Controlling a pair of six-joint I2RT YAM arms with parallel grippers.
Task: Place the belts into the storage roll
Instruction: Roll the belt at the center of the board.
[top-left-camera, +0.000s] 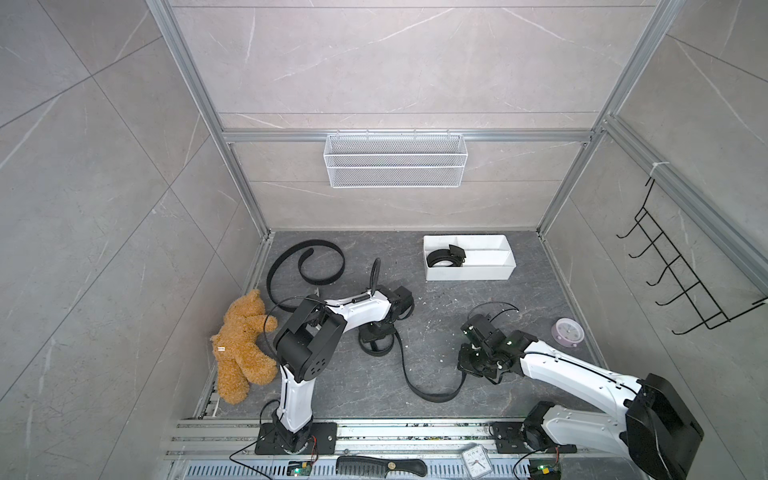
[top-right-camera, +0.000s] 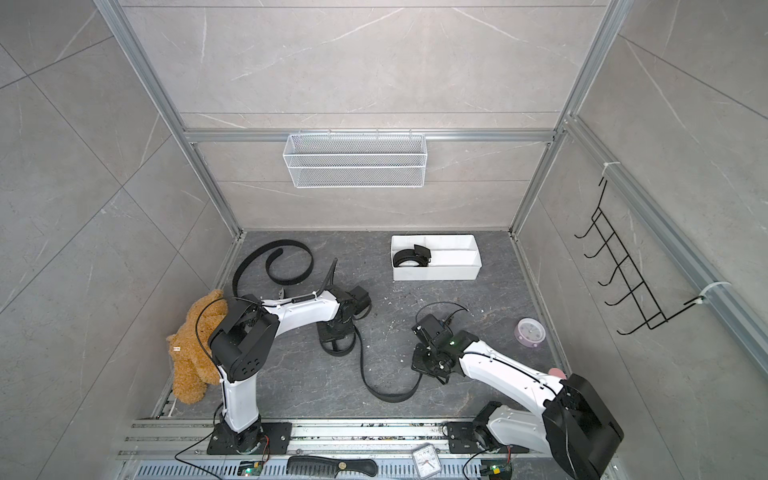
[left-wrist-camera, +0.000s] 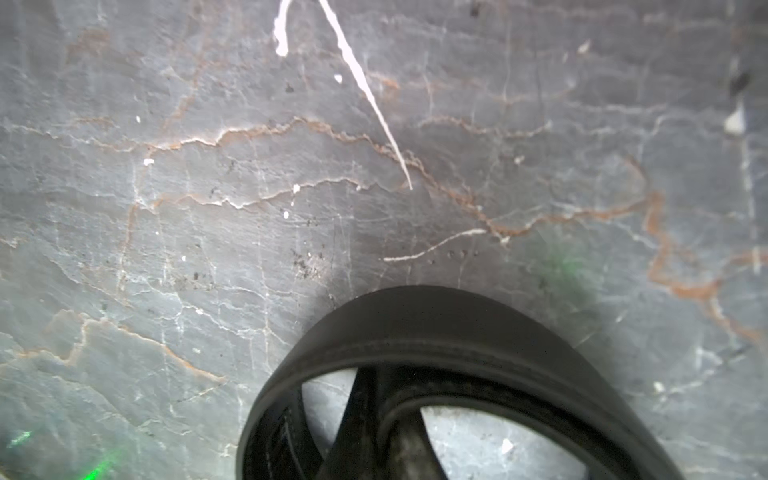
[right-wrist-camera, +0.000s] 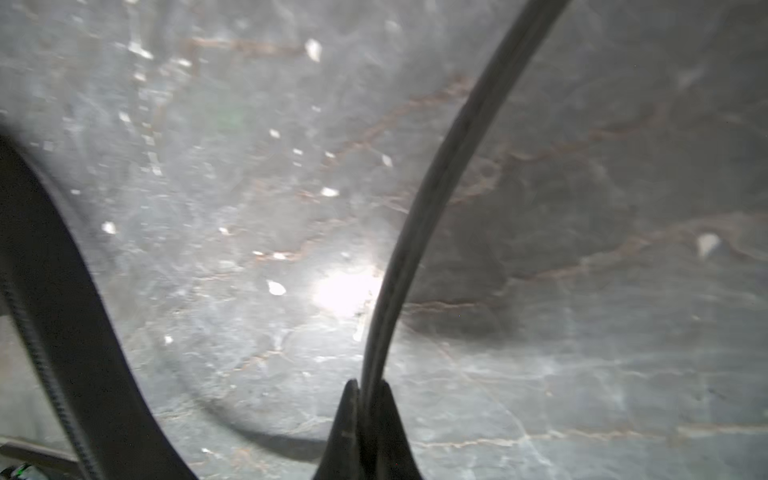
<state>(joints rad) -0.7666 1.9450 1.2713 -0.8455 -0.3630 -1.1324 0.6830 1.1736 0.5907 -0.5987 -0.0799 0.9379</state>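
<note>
The storage roll, a white divided tray (top-left-camera: 469, 272) (top-right-camera: 436, 273), stands at the back right with one coiled belt (top-left-camera: 446, 258) in its near-left compartment. A second belt (top-left-camera: 307, 266) lies in a loose spiral at the back left. The third belt (top-left-camera: 432, 395) runs across the floor between both arms. My left gripper (top-left-camera: 375, 334) (left-wrist-camera: 374, 382) is shut on its coiled end (left-wrist-camera: 436, 324). My right gripper (top-left-camera: 463, 371) (right-wrist-camera: 369, 388) is shut on the strap (right-wrist-camera: 436, 187), which stands on edge between the fingertips.
A brown teddy bear (top-left-camera: 243, 345) lies at the left wall. A pink clock (top-left-camera: 567, 331) sits at the right. A wire basket (top-left-camera: 395, 160) hangs on the back wall, a black hook rack (top-left-camera: 673, 270) on the right wall. A comb (top-left-camera: 380, 465) and a square clock (top-left-camera: 477, 461) lie on the front rail.
</note>
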